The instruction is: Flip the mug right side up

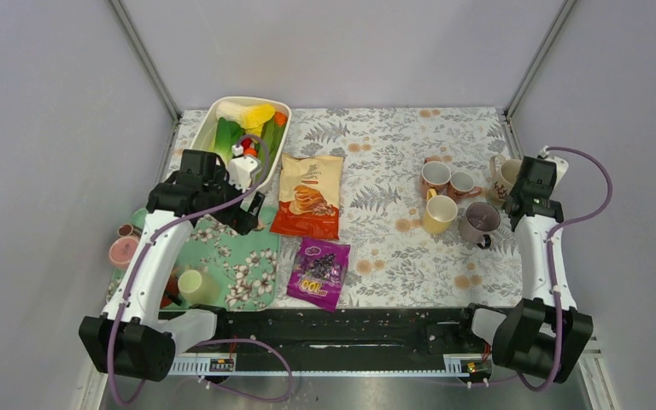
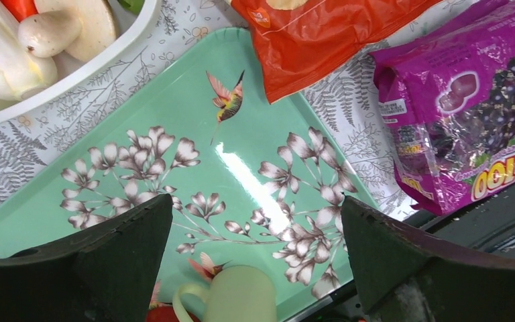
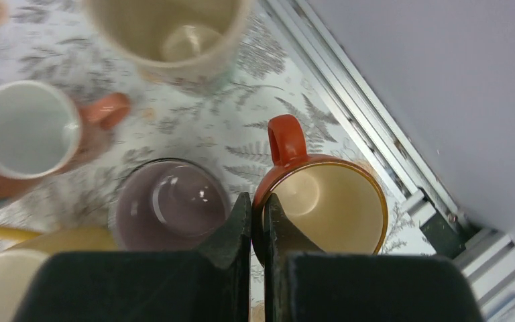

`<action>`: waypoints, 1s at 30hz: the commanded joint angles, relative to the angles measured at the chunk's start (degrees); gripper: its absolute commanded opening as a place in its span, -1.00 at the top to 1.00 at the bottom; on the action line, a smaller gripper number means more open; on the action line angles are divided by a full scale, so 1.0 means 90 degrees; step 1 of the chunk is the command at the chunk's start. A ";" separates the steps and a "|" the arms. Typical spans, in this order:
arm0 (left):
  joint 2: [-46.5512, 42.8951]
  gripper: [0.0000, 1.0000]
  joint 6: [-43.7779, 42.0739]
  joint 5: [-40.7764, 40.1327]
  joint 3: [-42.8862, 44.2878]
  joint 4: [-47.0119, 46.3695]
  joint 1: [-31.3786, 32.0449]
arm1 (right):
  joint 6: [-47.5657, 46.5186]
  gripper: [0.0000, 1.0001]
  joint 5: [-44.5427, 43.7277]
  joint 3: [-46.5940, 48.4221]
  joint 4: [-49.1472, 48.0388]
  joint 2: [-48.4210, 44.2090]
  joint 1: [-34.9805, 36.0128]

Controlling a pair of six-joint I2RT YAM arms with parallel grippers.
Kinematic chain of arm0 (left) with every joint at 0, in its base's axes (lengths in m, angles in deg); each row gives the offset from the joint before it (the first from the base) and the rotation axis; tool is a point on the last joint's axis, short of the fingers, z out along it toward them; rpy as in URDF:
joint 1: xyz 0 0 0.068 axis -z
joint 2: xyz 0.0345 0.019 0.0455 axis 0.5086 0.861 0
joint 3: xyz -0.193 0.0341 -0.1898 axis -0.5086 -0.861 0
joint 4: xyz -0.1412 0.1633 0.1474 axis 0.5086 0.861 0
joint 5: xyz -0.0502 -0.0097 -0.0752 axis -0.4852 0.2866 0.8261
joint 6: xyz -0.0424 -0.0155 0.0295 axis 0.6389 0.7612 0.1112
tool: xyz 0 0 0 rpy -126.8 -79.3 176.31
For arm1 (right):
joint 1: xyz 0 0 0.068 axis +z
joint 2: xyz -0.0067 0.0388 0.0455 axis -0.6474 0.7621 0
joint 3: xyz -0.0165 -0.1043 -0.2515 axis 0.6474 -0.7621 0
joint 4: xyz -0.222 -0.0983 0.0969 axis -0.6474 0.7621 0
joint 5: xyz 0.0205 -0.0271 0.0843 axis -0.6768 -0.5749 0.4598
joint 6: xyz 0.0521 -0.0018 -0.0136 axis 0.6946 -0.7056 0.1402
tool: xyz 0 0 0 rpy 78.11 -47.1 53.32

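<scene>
My right gripper (image 3: 258,201) is shut on the rim of a red mug (image 3: 322,201) with a cream inside. One finger is inside the mug and one outside. The mug is held in the air, mouth up near the table's right rail, handle pointing away. In the top view my right gripper (image 1: 530,195) covers this mug. My left gripper (image 2: 255,221) is open and empty above a green flowered tray (image 2: 255,134). A pale green mug (image 2: 238,295) sits on the tray's near part and seems bottom up; it also shows in the top view (image 1: 192,286).
Several upright mugs stand close to the red one: purple (image 3: 171,201), pink (image 3: 27,127), cream patterned (image 3: 167,30), yellow (image 1: 439,213). An orange snack bag (image 1: 309,196), a purple candy bag (image 1: 319,272) and a white basin (image 1: 213,115) of vegetables lie left of centre.
</scene>
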 commanded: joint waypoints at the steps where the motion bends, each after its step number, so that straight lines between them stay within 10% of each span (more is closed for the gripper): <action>1: -0.0104 -0.98 -0.0209 -0.0235 -0.0102 -0.0349 -0.0038 | 0.0337 1.00 -0.0016 -0.0643 -0.1067 0.0149 -0.0712; 18: -0.0246 -0.98 -0.0472 -0.0437 -0.0474 -0.0368 -0.0197 | 0.0687 1.00 0.1368 -0.0529 -0.1388 0.2242 -0.1617; 30: -0.0014 -0.98 -0.0800 -0.0463 -0.0343 0.0153 -0.0204 | 0.0731 -0.11 0.1463 -0.0449 -0.1097 0.1591 -0.1617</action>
